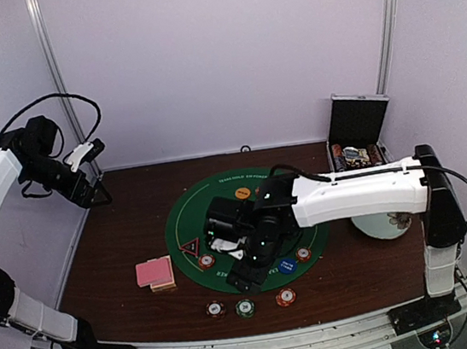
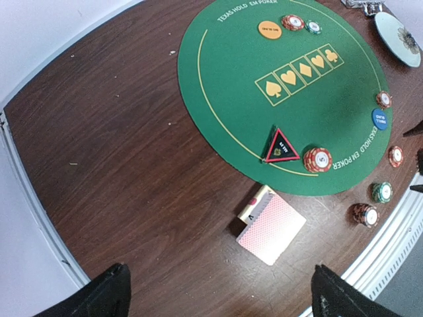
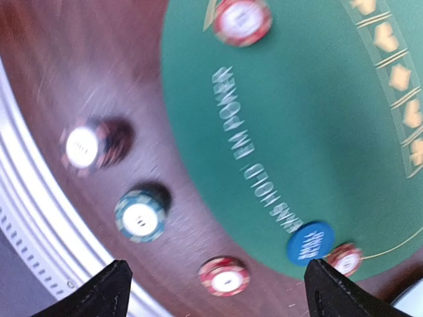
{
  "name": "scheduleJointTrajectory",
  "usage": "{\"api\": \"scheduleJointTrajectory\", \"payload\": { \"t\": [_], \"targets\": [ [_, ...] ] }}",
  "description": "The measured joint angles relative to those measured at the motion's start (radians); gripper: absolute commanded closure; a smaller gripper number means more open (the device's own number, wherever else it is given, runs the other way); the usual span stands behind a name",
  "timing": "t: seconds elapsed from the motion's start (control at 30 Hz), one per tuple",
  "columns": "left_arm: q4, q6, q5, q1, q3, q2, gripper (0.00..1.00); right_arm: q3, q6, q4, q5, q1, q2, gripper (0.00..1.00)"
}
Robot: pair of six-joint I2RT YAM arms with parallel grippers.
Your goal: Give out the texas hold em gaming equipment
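Brown desk [image 1: 113, 242], round green mat [image 1: 189, 219] at centre. On bare wood: card deck [image 1: 155, 273] at 8 o'clock; dark chip stack [image 1: 216, 309], green chip stack [image 1: 246, 308], red chip stack [image 1: 286, 297] at 6 o'clock; floral plate [image 1: 387, 225] at 3 o'clock; case [image 1: 357, 134] at 2 o'clock

from my left wrist view i read "texas hold em poker" twice on the green mat [image 2: 225, 79], along its upper edge and its lower right rim. gold suit signs [image 2: 305, 69] sit mid-mat. a red chip [image 2: 318, 158] shows "5". the blue disc [image 2: 380, 118] has lettering too small to read.
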Motion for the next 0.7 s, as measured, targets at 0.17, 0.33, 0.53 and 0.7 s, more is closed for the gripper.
{"api": "scheduleJointTrajectory", "payload": {
  "t": [0.17,0.33,0.53,0.7],
  "targets": [
    [-0.011,0.000,0.005,0.000,0.000,-0.035,0.03,-0.047,0.025,-0.006,-0.053,0.097,0.008,0.00],
    [-0.016,0.000,0.006,0.000,-0.004,-0.063,0.03,-0.032,0.035,0.000,-0.078,0.135,0.053,0.00],
    [-0.027,0.002,0.006,0.000,-0.018,-0.072,0.03,-0.008,0.030,0.006,-0.087,0.132,0.130,0.05],
    [-0.027,0.006,0.006,0.000,-0.018,-0.072,0.02,0.006,0.012,0.007,-0.090,0.129,0.160,0.09]
  ]
}}
